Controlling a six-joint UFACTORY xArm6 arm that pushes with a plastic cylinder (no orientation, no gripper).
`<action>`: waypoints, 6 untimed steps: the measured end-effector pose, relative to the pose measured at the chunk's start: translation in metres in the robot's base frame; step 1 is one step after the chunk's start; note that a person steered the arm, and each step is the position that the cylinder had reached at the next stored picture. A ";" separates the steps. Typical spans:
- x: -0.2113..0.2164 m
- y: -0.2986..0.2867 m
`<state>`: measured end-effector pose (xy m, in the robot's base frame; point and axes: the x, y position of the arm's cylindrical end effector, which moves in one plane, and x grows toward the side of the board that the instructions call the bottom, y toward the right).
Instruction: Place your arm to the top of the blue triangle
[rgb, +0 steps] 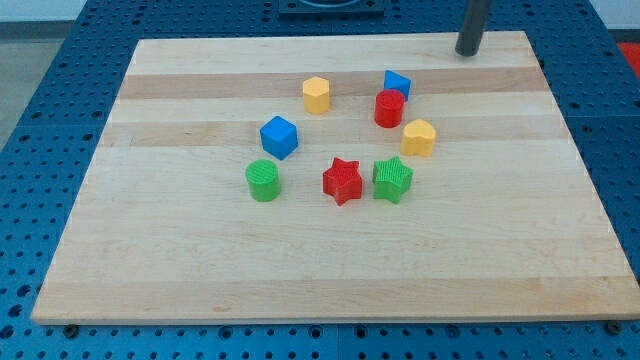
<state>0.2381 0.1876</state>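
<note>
Presently my tip (468, 52) rests near the top edge of the wooden board (200, 270), toward the view's right, well apart from every block. It is a plain rod end, so no jaws exist to stand apart or together, and it clamps nothing.

Nearest to it lies the blue triangle (397, 83), down and to the view's left of my tip, in the upper right part of the block cluster. Touching or almost touching its lower edge is the red cylinder (389, 108); which of the two cannot be told. Below that, slightly right, sits a yellow block (419, 137) of rounded outline. To the view's left of the triangle, clearly separate, stands the yellow hexagonal block (317, 94).

Farther out are the blue cube (279, 137), the green cylinder (263, 181), the red star (342, 180) and the green star (392, 180), the two stars close beside each other.

Progress, as a judgement: the task appears partly done. My tip is already above the triangle's level but offset to the right; what seems left is a move leftward and slightly down, over bare board, to stand just above the triangle without disturbing it.
</note>
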 end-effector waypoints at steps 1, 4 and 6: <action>0.010 -0.031; 0.038 -0.099; 0.047 -0.150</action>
